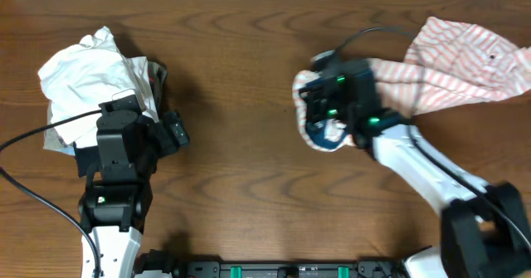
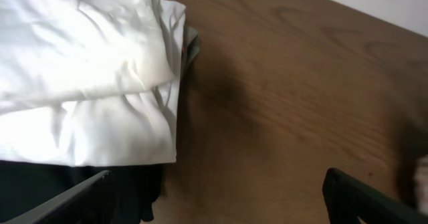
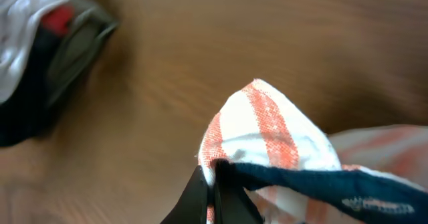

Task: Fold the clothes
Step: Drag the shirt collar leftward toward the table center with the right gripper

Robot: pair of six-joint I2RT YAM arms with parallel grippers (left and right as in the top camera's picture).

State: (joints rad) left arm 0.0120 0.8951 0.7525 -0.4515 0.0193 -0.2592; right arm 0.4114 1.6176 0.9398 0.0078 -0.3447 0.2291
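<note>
The striped shirt (image 1: 465,62), white with thin salmon-orange stripes, lies bunched at the table's far right and stretches left toward the middle. My right gripper (image 1: 319,116) is shut on its edge, next to the dark blue label patch (image 1: 319,135). In the right wrist view the jaws (image 3: 215,184) pinch the striped cloth (image 3: 267,130) beside the dark blue band (image 3: 321,184). My left gripper (image 1: 170,133) is open and empty, near the pile at the left; its fingers show wide apart in the left wrist view (image 2: 214,197).
A pile of a plain white garment (image 1: 87,75) over dark and beige folded garments (image 1: 153,75) sits at the far left; it fills the left wrist view's left side (image 2: 80,70). Bare wooden table (image 1: 241,79) lies between the arms.
</note>
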